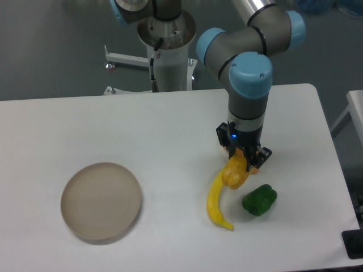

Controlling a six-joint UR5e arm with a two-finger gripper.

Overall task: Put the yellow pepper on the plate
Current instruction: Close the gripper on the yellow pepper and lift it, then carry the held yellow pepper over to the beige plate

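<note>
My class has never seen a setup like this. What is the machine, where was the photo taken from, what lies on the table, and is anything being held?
One photo, from a fixed camera looking down at a white table. The grey and blue machine is a robot arm; its gripper has two fingers. They appear closed around the yellow pepper, high over the table. Beside it lie a banana and a green pepper. The round beige plate sits far to the left, with nothing on it.
</note>
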